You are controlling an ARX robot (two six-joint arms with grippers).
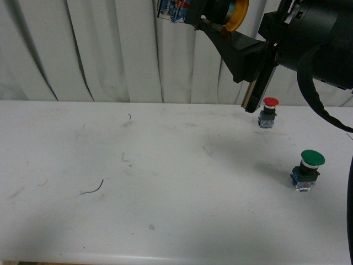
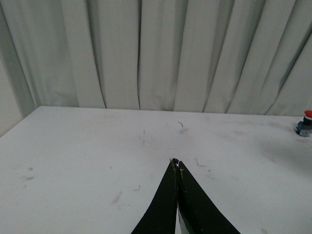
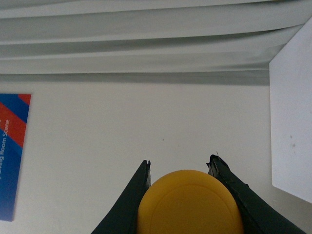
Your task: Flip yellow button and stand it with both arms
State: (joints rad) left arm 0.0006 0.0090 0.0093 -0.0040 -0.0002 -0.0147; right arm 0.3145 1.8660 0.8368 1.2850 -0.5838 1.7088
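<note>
My right gripper [image 1: 212, 16] is raised high above the far right of the table and is shut on the yellow button [image 1: 238, 14]. In the right wrist view the round yellow cap [image 3: 190, 204] fills the gap between the two black fingers of my right gripper [image 3: 181, 163] and faces the camera; the button's base is hidden. My left gripper [image 2: 176, 162] shows only in the left wrist view. It is shut and empty, and hangs over the white table [image 2: 97, 156]. Neither of my arms touches the table.
A red-capped button [image 1: 269, 112] stands upright at the far right of the table and also shows in the left wrist view [image 2: 306, 123]. A larger green-capped button [image 1: 309, 168] stands nearer on the right. White curtains hang behind. A blue-and-red printed sheet [image 3: 12, 156] is on the wall.
</note>
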